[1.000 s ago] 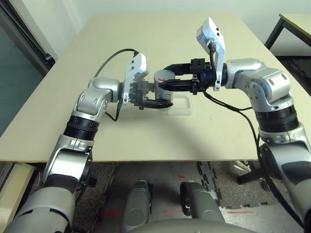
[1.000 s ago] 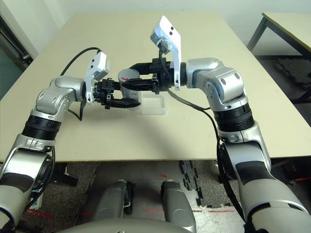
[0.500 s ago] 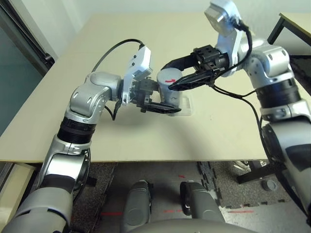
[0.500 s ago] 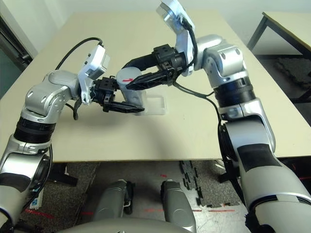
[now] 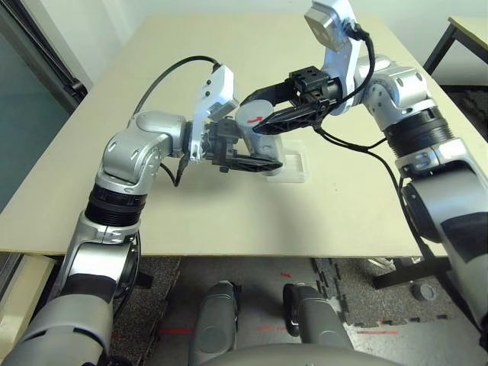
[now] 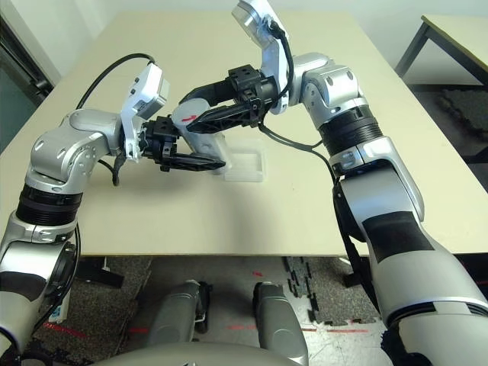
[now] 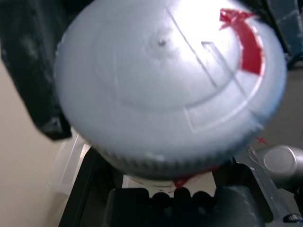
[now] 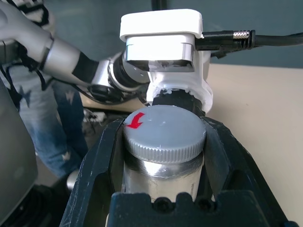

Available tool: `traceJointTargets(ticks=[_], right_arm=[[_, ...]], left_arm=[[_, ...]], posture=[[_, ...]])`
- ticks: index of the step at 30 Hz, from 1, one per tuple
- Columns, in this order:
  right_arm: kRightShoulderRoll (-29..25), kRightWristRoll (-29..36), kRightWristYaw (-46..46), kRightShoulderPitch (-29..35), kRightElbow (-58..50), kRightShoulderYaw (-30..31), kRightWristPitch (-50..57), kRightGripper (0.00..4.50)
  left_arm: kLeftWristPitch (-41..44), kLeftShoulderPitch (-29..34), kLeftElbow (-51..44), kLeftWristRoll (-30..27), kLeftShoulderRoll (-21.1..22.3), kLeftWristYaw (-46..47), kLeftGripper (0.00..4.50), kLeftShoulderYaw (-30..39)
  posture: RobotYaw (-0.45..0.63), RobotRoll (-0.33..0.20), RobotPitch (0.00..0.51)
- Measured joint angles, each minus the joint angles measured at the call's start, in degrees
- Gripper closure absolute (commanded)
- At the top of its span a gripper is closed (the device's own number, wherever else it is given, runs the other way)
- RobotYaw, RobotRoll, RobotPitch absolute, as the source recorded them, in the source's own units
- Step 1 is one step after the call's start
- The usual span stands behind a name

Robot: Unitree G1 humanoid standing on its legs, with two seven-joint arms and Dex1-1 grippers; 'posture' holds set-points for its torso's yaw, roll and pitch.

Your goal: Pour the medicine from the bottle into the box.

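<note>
Two grippers are closed on one bottle (image 5: pixel 255 122) above the middle of the beige table (image 5: pixel 343 206). The bottle is small and silvery-grey, with a ribbed grey cap (image 8: pixel 163 135) that bears a red arrow; it is held off the tabletop, tilted a little. The left gripper (image 5: pixel 263 156) is clamped on the lower part of the bottle's body, its black fingers (image 5: pixel 255 163) reaching in from the robot's left. The right gripper (image 5: pixel 263 114) is clamped on the cap end, its fingers (image 8: pixel 227 161) seen on either side of the ribbed rim in the right wrist view, reaching in from the robot's right. The cap is seated on the bottle. In the left wrist view the cap's flat top (image 7: pixel 165 85) is seen very close, with moulded lines and the red arrow near its edge, and a trace of the red label below the rim.

The box (image 5: pixel 293 164), a shallow square tray of clear plastic with rounded corners, is lying flat on the table just under and slightly to the right of the bottle, apart from it. The box looks empty. A black cable (image 5: pixel 171 76) is looped over the left forearm. In the right wrist view a person in jeans (image 8: pixel 42 137) is seen standing beyond the table edge. A second table (image 5: pixel 465 38) is seen at the far right of the room.
</note>
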Motion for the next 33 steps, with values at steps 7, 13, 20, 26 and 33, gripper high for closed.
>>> traceJointTargets(ticks=[7, 13, 20, 26, 33], right_arm=[[-8.95, -3.66, -1.37, 5.22, -5.47, -3.16, 0.64, 0.01], [-12.33, -5.24, -5.80, 12.22, -15.07, -5.61, 6.43, 0.00], [-13.58, -4.69, -16.06, 16.98, -26.58, -10.55, 15.61, 0.00], [-10.12, -4.10, -24.05, 17.25, -32.37, -11.74, 21.45, 0.00], [-2.39, -6.97, -34.75, 14.39, -33.11, -9.85, 25.12, 0.00]], left_arm=[[-1.96, 0.38, 0.59, -0.20, -0.97, -1.15, 1.78, -2.50], [-5.63, 0.02, 2.57, -0.31, -0.93, -1.27, 1.78, -2.22], [-10.04, 0.05, 9.04, 1.74, 0.31, 0.79, 1.78, -1.70], [-14.31, 0.03, 16.41, 4.61, 0.26, 3.08, 1.78, -1.64], [-17.98, -0.16, 21.80, 7.11, -1.07, 3.73, 1.78, -1.71]], posture=[[0.09, 0.000, 0.130], [0.07, 0.000, 0.109], [0.06, 0.000, 0.099], [0.06, 0.000, 0.095], [0.07, 0.000, 0.095]])
